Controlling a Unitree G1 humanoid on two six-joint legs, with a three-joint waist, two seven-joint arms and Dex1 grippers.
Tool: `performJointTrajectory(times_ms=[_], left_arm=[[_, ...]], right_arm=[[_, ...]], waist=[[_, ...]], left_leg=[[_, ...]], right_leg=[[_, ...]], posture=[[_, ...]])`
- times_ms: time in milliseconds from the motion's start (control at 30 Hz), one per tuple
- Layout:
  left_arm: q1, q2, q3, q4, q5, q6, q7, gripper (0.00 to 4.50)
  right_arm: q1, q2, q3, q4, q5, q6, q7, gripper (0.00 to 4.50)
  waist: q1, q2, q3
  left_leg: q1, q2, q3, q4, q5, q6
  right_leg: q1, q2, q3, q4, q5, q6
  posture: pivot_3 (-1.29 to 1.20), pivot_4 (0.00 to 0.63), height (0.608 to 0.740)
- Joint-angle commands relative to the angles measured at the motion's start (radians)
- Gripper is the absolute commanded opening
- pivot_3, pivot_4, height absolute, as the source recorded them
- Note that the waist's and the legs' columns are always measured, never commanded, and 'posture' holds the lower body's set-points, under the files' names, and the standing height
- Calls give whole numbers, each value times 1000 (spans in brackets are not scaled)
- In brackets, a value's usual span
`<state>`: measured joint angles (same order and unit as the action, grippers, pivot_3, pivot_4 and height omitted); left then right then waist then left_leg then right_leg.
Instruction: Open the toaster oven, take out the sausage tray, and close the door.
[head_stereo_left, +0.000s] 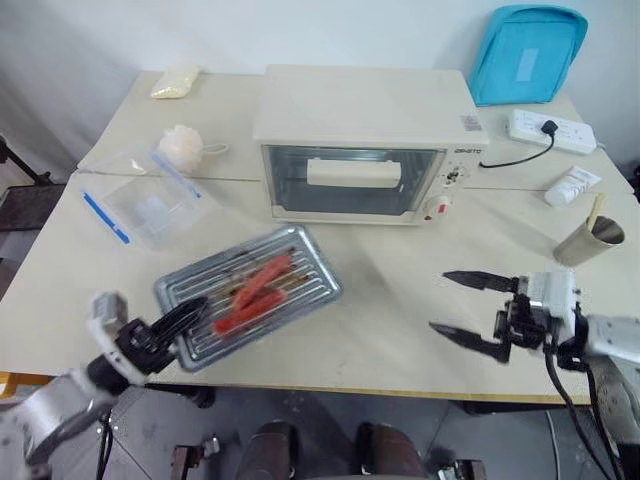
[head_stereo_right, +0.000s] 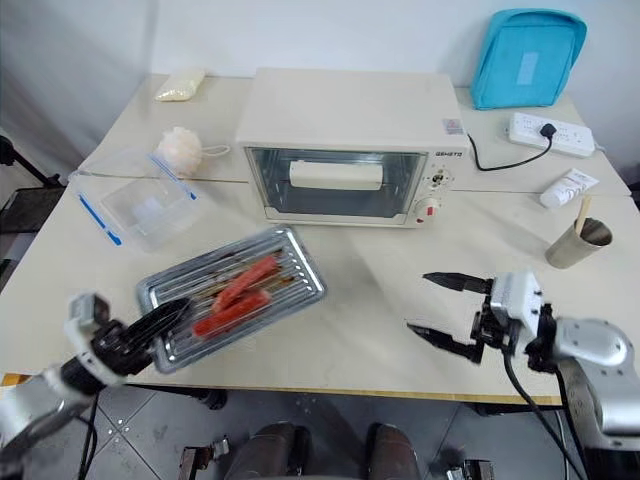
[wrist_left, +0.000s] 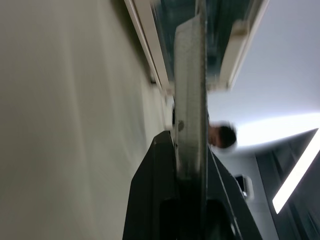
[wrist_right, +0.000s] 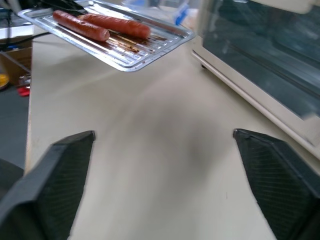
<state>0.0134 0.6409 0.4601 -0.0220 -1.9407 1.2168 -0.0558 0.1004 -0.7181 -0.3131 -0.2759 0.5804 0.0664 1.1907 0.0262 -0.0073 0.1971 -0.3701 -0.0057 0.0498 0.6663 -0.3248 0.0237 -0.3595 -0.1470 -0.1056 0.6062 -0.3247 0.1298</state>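
Observation:
The cream-white toaster oven (head_stereo_left: 365, 110) stands at the back middle of the table. Its glass door (head_stereo_left: 350, 195) is shut, with the bar handle (head_stereo_left: 353, 173) across it. The silver sausage tray (head_stereo_left: 300, 262), holding red sausages (head_stereo_left: 255, 290), is in front of the oven toward the left. My left gripper (head_stereo_left: 185, 318) is shut on the tray's near-left rim (wrist_left: 190, 100). In the right wrist view the tray (wrist_right: 125, 50) looks raised a little off the tabletop. My right gripper (head_stereo_left: 440, 300) stands open and empty at the front right, its fingers (wrist_right: 65, 170) wide apart over bare table.
A clear plastic box with a blue strip (head_stereo_left: 150, 205) lies left of the oven, with a white puff (head_stereo_left: 183, 147) and a yellowish pad (head_stereo_left: 175, 82) behind it. At the right are a blue bag (head_stereo_left: 527, 52), a power strip (head_stereo_left: 550, 130), a tube (head_stereo_left: 570, 185) and a metal cup (head_stereo_left: 590, 240).

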Motion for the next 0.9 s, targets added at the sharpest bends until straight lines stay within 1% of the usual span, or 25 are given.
performJointTrajectory(times_ms=[33, 100, 133, 200, 300, 367, 467, 533, 600, 667, 700, 800, 833, 900], left_arm=[[-90, 38, -105, 69, -22, 32, -19, 0], [-215, 27, -184, 155, 29, 49, -27, 0], [-295, 12, -238, 196, 107, 70, -58, 0], [-386, -3, -298, 248, 211, 100, -113, 0], [-467, -29, -349, 300, 330, 126, -181, 0], [-519, -44, -410, 291, 463, 102, -283, 0], [-624, -133, -493, 371, 634, 69, -338, 0], [-655, -160, -523, 396, 710, 76, -382, 0], [-669, -182, -507, 411, 751, 85, -399, 0], [-680, -198, -486, 419, 776, 101, -411, 657], [-679, -197, -474, 402, 787, 103, -420, 856], [-665, -188, -423, 356, 799, 127, -421, 1714], [-654, -177, -405, 335, 799, 140, -416, 2005], [-610, -126, -375, 261, 804, 159, -430, 2573]], right_arm=[[57, -10, -80, -55, 41, 3, -15, 4475], [109, -2, -122, -77, 45, -1, -31, 4475], [144, 4, -144, -94, 41, -10, -39, 4475], [185, 9, -165, -114, 36, -21, -50, 4475], [230, 19, -188, -144, 36, -25, -70, 4475], [271, 31, -207, -177, 35, -26, -89, 4475], [353, 55, -222, -239, 29, -26, -116, 4475], [383, 60, -224, -261, 27, -26, -119, 4475], [391, 61, -225, -268, 28, -28, -127, 4475], [394, 61, -223, -270, 29, -28, -134, 4500], [389, 60, -218, -267, 28, -28, -137, 4500], [371, 53, -204, -256, 23, -29, -142, 4500], [363, 51, -201, -249, 23, -29, -140, 4500], [335, 40, -190, -227, 20, -26, -133, 4500]], waist=[[-7, 0, 0], [-5, 0, 0], [-1, 1, 0], [7, 1, 0], [2, 0, 0], [8, 0, 0], [26, 1, 0], [32, 1, 0], [27, 1, 0], [27, 2, -1], [26, 2, -1], [24, 2, 0], [24, 2, 0], [17, 2, 0]], left_leg=[[0, 0, 1, 0, 0, 0], [1, 1, 2, -1, 0, 0], [0, 1, 1, -1, 0, 0], [0, 0, 0, -1, 2, 0], [1, 0, 4, -1, 2, 0], [0, 0, 5, -1, 3, 0], [0, -1, 4, 0, 4, 1], [0, -2, 4, 0, 4, 1], [1, -2, 5, -1, 4, 1], [1, -2, 6, -1, 4, 1], [1, -2, 6, -1, 4, 1], [1, -1, 6, -1, 4, 1], [0, -1, 5, -1, 4, 1], [0, -1, 5, -1, 4, 1]], right_leg=[[-1, 0, 0, 0, 0, 0], [-1, 2, 0, 0, 0, 0], [-1, 2, 0, 1, 0, 0], [-1, 3, -2, 2, 0, 0], [-2, 3, -4, 1, 1, 2], [-2, 3, -4, 1, 1, 2], [-2, 3, -4, 1, 1, 2], [-1, 2, -4, 1, 1, 3], [-1, 2, -3, 0, 2, 4], [-1, 2, -2, 0, 2, 4], [-1, 2, -2, 0, 2, 4], [-2, 2, -3, 0, 2, 4], [-2, 2, -3, 0, 2, 4], [-2, 2, -3, 0, 2, 4]], posture=[[0, 150, 740], [0, 150, 740], [0, 150, 740], [0, 150, 740], [0, 150, 740], [0, 150, 740], [0, 150, 740], [0, 150, 740], [0, 150, 740], [0, 150, 740], [0, 150, 740], [0, 150, 740], [0, 150, 740], [0, 150, 740]])
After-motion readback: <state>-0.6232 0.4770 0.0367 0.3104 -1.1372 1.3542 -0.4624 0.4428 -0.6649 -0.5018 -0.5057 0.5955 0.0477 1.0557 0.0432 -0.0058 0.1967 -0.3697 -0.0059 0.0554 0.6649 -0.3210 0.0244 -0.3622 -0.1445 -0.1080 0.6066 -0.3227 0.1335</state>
